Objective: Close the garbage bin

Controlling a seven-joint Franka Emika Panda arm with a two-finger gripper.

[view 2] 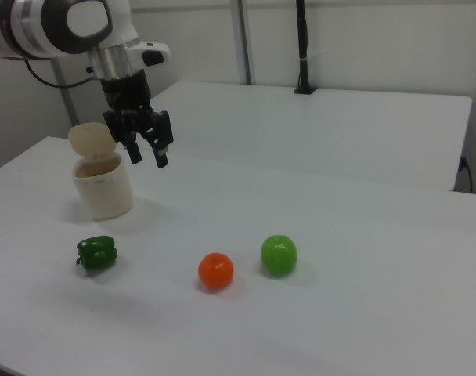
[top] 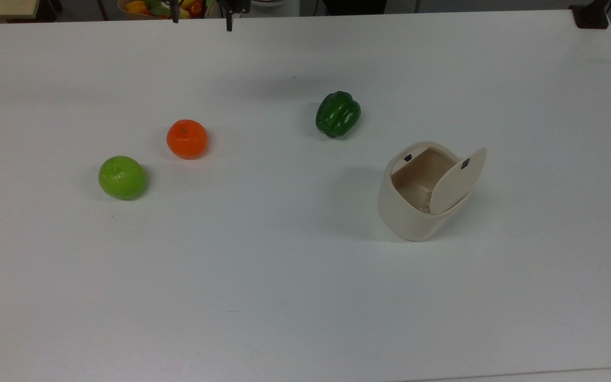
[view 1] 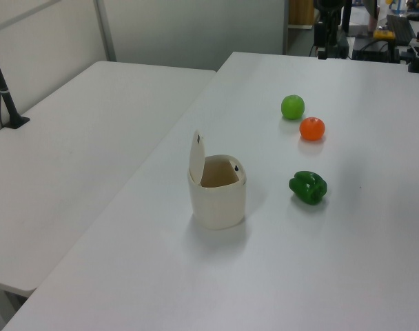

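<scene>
The garbage bin (top: 409,209) looks light, stiff plastic; push its raised lid (top: 456,180) near the free edge. The gripper (view 2: 148,153) hangs with jaws spread, holding nothing

Your arm (view 2: 66,23) is white with rounded shells and a dark grey disc capping the joint. A black cable loops behind it. Below the white wrist sits a black gripper (view 2: 148,155) with two slim black fingers (view 2: 161,157).
</scene>
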